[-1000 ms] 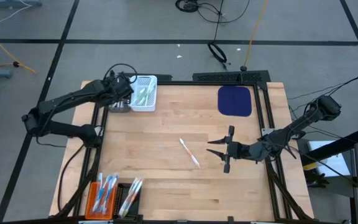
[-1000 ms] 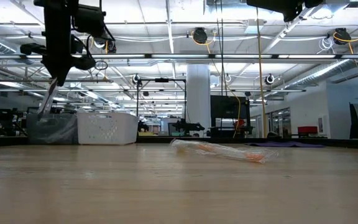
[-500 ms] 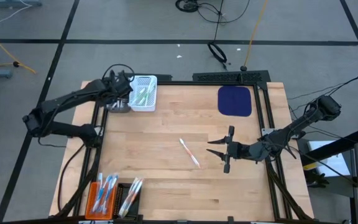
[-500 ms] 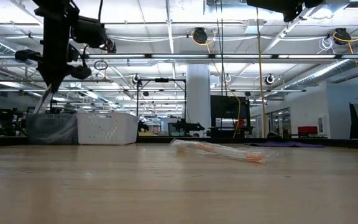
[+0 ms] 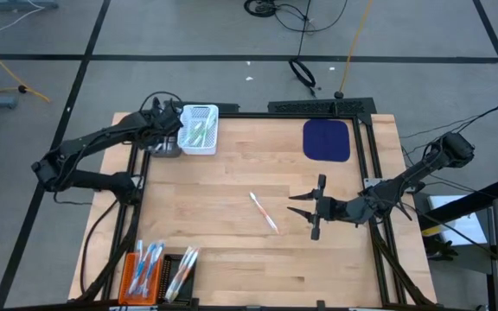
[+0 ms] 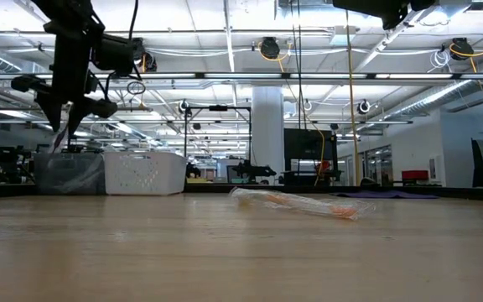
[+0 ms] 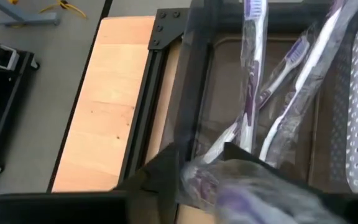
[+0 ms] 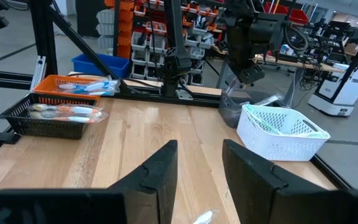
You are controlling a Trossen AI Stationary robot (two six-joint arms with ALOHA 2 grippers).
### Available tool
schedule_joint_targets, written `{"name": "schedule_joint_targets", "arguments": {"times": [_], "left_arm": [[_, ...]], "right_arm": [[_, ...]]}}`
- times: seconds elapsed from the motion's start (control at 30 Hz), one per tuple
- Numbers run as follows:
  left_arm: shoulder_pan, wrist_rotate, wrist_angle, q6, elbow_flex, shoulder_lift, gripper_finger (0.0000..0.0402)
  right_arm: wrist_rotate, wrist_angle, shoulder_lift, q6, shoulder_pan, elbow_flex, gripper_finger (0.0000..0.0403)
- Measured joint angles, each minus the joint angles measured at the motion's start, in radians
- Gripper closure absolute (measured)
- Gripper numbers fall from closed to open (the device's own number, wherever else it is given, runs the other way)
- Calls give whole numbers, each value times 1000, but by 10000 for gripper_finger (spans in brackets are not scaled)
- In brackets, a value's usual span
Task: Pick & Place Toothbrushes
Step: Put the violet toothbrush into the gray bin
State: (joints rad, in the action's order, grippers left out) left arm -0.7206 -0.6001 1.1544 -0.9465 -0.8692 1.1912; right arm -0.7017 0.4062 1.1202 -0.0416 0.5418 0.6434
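over grey bin beside perforated basket [image 5: 201,130] (white, plastic?), left gripper [image 5: 168,121].

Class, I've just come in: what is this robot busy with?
It is sorting toothbrushes. The left tool hangs over the grey bin beside the white basket at the table's far left corner, where purple brushes lie. One wrapped brush lies mid-table, the open right tool beside it. More wait in the orange tray and black tray.

1. Left gripper [image 5: 169,130], far-left corner of table [image 5: 232,250]: fingers blurred in wrist view.
2. Wrapped toothbrush [image 7: 253,193] there blurred; heads cut off.
3. Black basket [image 5: 178,278] cut by the picture's edge.
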Motion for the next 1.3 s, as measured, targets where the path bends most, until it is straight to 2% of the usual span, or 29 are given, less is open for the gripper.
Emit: {"name": "schedule_joint_targets", "arguments": {"times": [0.23, 0.43, 0.6, 0.83, 1.1, 1.3], "left_arm": [[0, -30, 0, 18, 0, 0, 197], [0, -60, -7, 36, 0, 0, 164], [0, -85, -36, 59, -4, -7, 158], [0, -98, -161, 114, -5, -47, 158], [0, -192, -184, 107, -5, -77, 158], [0, -213, -314, 119, -5, -133, 158]], "right_arm": [[0, -1, 0, 3, -16, 0, 284], [0, -8, 0, 3, -19, 0, 284], [0, -8, 0, 2, -19, 0, 284], [0, -8, 0, 1, -19, 0, 284], [0, -15, 0, -19, -25, 0, 284], [0, -39, 0, -23, -55, 0, 284]]}}
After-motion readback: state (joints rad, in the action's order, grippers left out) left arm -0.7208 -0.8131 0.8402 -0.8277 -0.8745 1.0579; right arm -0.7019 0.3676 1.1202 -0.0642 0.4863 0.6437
